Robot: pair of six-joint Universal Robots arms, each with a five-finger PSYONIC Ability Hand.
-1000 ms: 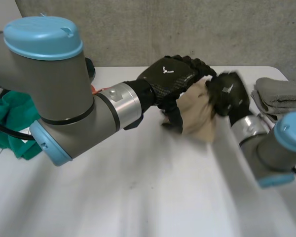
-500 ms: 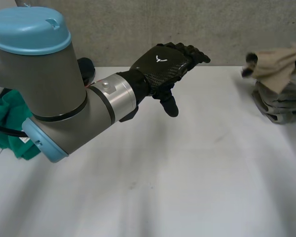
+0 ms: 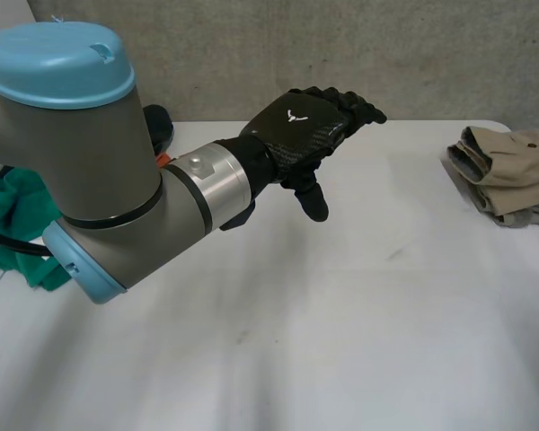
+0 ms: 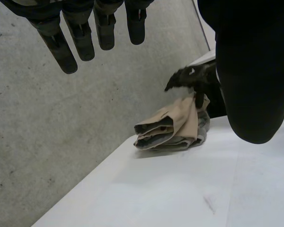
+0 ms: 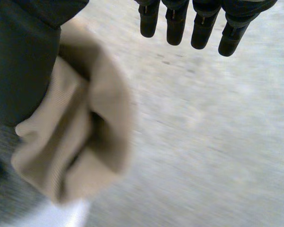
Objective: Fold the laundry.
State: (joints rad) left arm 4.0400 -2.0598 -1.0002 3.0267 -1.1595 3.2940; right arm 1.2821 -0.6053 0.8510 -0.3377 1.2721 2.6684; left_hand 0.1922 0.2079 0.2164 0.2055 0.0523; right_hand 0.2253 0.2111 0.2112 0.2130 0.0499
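Observation:
A folded beige cloth (image 3: 512,162) lies on a folded grey cloth (image 3: 534,215) at the table's far right edge. My left hand (image 3: 305,126) hovers open over the middle of the table (image 3: 341,341), fingers (image 4: 85,33) straight and holding nothing. In the left wrist view my right hand (image 4: 191,78) hangs just above the beige cloth (image 4: 177,123), at its top edge. Its own wrist view shows straight fingers (image 5: 203,23) held away from the beige cloth (image 5: 85,132), which bulges beside the thumb (image 5: 23,47). Grey cloth (image 5: 4,189) lies beneath.
A crumpled green cloth (image 3: 18,224) lies at the table's left edge, partly behind my left arm. A dark object (image 3: 157,126) sits at the back beside that arm. A concrete wall runs behind the table.
My right hand carried the beige cloth from the middle to the right and laid it on the grey cloth; its fingers opened. The left hand stayed about where it was.

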